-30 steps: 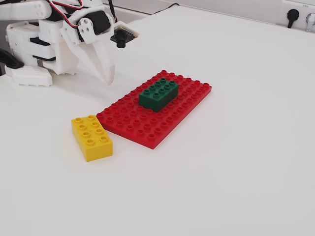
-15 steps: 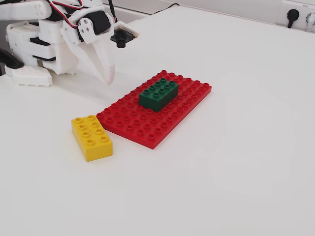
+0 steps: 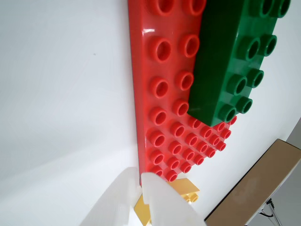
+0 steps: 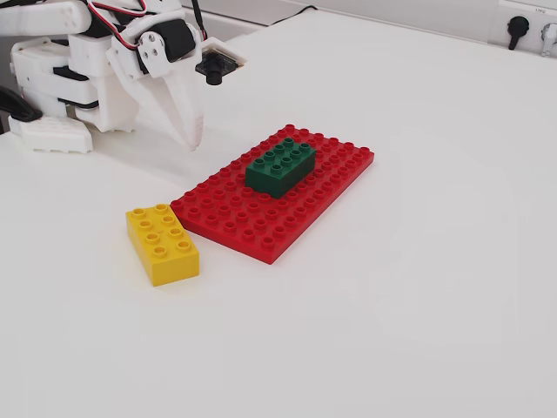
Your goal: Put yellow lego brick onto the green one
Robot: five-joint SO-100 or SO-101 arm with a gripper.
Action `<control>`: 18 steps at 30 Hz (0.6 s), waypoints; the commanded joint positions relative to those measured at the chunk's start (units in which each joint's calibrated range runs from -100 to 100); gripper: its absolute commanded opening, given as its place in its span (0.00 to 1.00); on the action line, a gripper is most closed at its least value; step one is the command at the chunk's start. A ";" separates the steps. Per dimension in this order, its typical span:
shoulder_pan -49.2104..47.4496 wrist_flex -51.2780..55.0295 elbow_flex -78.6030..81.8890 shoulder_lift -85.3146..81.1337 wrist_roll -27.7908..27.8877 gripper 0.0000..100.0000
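The yellow lego brick (image 4: 162, 243) lies flat on the white table just left of the red studded baseplate (image 4: 261, 231). The green brick (image 4: 279, 168) sits on that baseplate toward its far side. My white gripper (image 4: 194, 141) hangs above the table behind the baseplate, well apart from both bricks, its fingers together and holding nothing. In the wrist view the shut gripper (image 3: 141, 181) points up from the bottom edge, with the baseplate (image 3: 162, 94), the green brick (image 3: 230, 61) and a corner of the yellow brick (image 3: 186, 190) beyond it.
The arm's white base (image 4: 61, 78) stands at the table's back left. A wall socket (image 4: 519, 26) is at the far right. A brown board (image 3: 256, 183) shows at the wrist view's lower right. Bare white tabletop (image 4: 418, 296) spreads to the right and front.
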 commanded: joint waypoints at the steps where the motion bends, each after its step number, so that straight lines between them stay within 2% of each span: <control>1: 0.41 -0.02 -0.47 0.15 0.16 0.02; 18: 0.04 0.32 -0.47 -0.02 0.26 0.02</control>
